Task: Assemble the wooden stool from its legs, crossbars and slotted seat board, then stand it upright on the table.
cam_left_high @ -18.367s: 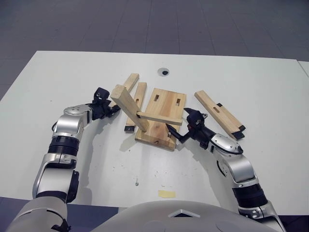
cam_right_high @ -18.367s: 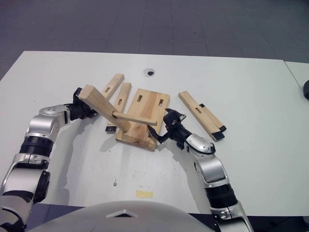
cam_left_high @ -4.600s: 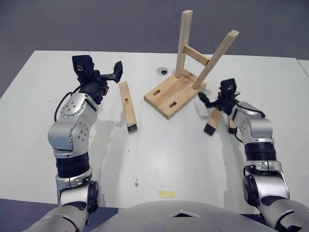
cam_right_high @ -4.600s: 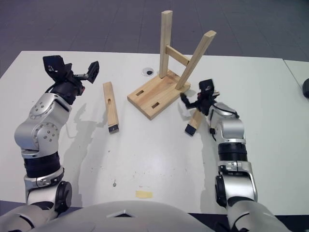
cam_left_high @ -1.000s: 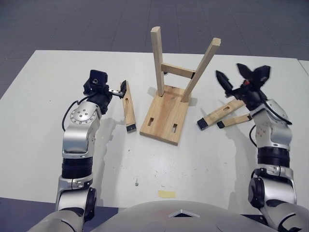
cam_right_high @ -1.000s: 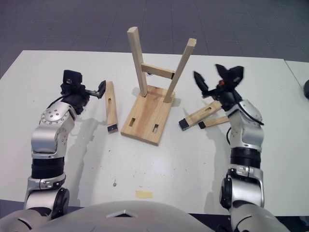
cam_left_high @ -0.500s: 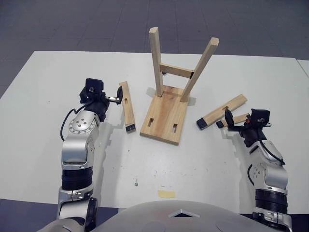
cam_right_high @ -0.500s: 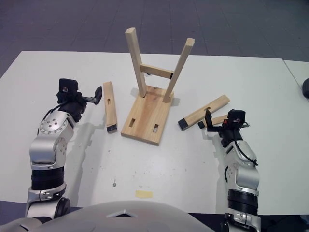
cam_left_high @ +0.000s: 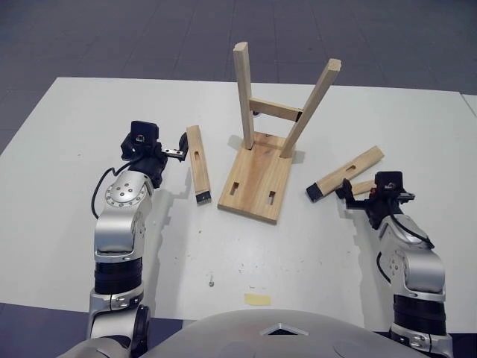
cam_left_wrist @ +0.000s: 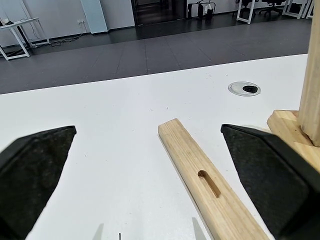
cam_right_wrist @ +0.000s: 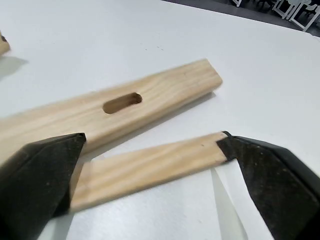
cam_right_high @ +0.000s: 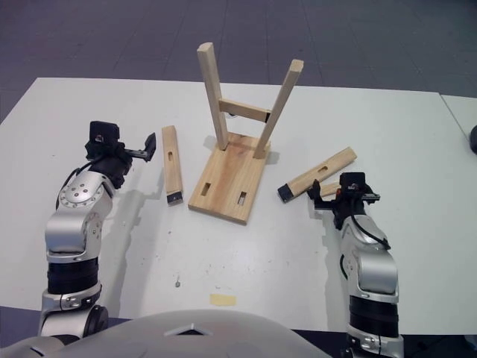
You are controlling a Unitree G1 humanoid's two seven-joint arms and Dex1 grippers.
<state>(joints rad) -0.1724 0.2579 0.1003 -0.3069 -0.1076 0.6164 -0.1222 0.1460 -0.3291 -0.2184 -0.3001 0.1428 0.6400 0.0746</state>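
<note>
White table [cam_left_high: 89, 119] against a dark tiled floor [cam_left_high: 112, 30]: at its centre the seat board [cam_left_high: 253, 183] lies flat, with two legs [cam_left_high: 243, 97] standing up from its 12 o'clock end, one nearly upright, the other leaning, joined partway up by a crossbar [cam_left_high: 276, 110]. Two slots show near the board's 6 o'clock end. At the board's 9 o'clock a loose leg [cam_left_high: 197, 164] lies flat; the left gripper [cam_left_wrist: 148, 129] is held well up just beside that leg's far end, fingers spread wide and grasping nothing. At 3 o'clock a second loose leg [cam_left_high: 346, 173] lies at an angle with a short crossbar [cam_left_high: 363, 186] just beside it; the right gripper [cam_right_wrist: 150, 140] is down over this crossbar, fingers parted to either side of it, contact impossible to judge. A round cable port [cam_left_wrist: 244, 89] sits at 12 o'clock, a scrap of tape [cam_left_high: 258, 299] at 6 o'clock.
</note>
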